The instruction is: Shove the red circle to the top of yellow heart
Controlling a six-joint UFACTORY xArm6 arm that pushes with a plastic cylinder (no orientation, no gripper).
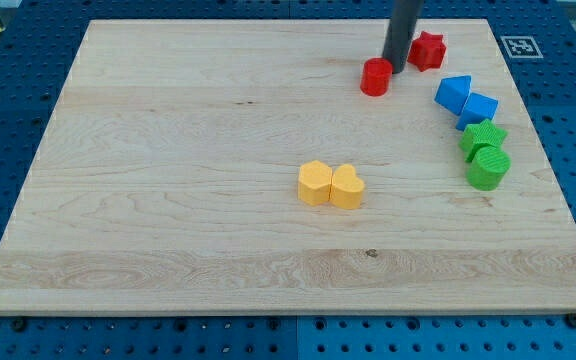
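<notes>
The red circle (375,77) is a short red cylinder near the view's top, right of centre. The yellow heart (347,187) lies near the board's middle, touching a yellow hexagon (315,183) on its left. My tip (398,68) comes down from the view's top edge as a dark rod. It sits just right of the red circle, touching or nearly touching it, between the circle and a red star (427,50). The red circle is well above the yellow heart and a little to its right.
Two blue blocks (453,93) (479,108) lie at the view's right. Below them sit a green star-like block (482,136) and a green cylinder (489,167). The wooden board (168,200) rests on a blue pegboard table, with a marker tag (519,46) at its top right.
</notes>
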